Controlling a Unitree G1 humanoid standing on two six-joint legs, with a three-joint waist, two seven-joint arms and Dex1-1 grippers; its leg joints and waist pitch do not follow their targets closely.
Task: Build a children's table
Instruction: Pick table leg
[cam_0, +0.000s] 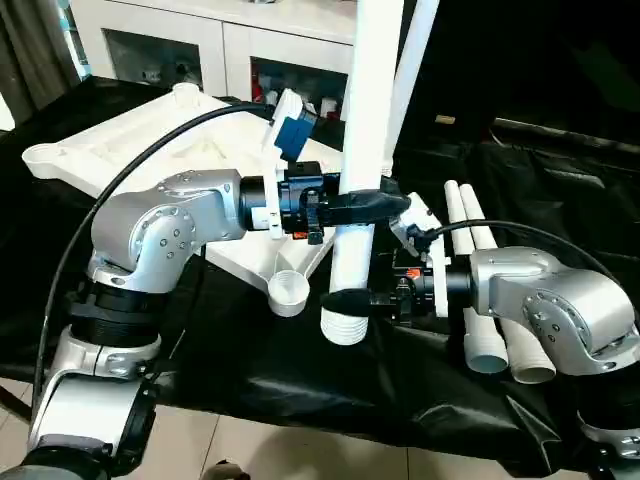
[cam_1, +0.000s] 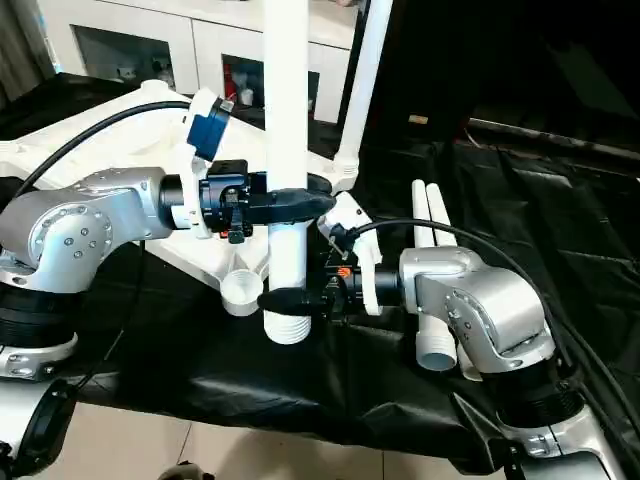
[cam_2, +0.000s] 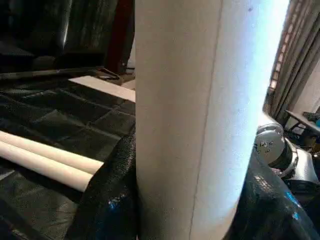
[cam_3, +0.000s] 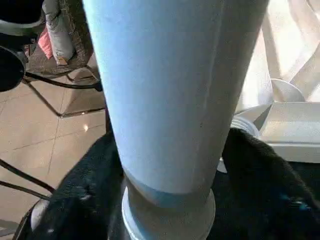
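Two grippers on one leg right now, held upright over the front edge of the black-draped table. Left gripper clamped around the tube partway up, right gripper closed around it lower down, just above the ribbed threaded end. Both wrist views confirm it, black fingers hugging either side of the white tube.

Upside-down tabletop lying toward the back left of the drape, ribbed underside up. One leg already standing in the far socket. Nearest corner socket still empty, sitting just beside the held leg's threaded end, close to the front edge. Two spare legs lying side by side toward the right, ends poking toward the front.

Looks like step two of four: getting this leg lined up with that near socket. Next move probably needs the threaded end shifted over the socket mouth, kept dead vertical, then pushed down and twisted in. Tricky bit likely the regrip, since twisting with both claws clamped won't go far. Tabletop not pinned by anything either, so could slide when pressed.
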